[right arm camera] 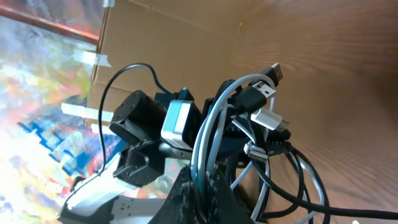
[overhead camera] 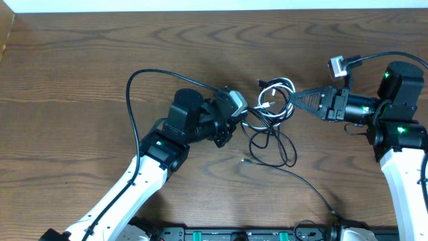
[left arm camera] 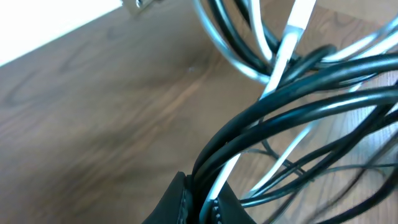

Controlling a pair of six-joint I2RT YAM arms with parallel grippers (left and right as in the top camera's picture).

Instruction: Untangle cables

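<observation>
The cables (overhead camera: 271,107) hang in a tangle of thin black and whitish loops above the table's middle, between both arms. My left gripper (overhead camera: 242,122) is at the tangle's left side; in the left wrist view its fingers (left arm camera: 179,200) are shut on black and whitish strands (left arm camera: 292,106). My right gripper (overhead camera: 291,100) meets the tangle from the right. In the right wrist view it (right arm camera: 202,194) is shut on whitish and black loops (right arm camera: 208,134), with plug tips (right arm camera: 264,99) sticking up. A loose black cord (overhead camera: 314,191) trails toward the front right.
The wooden table (overhead camera: 80,80) stretches left and far. A thick black robot wire (overhead camera: 131,90) arcs over the left arm. A cardboard wall (right arm camera: 155,37) stands beyond the table in the right wrist view. A black rail (overhead camera: 234,234) runs along the front edge.
</observation>
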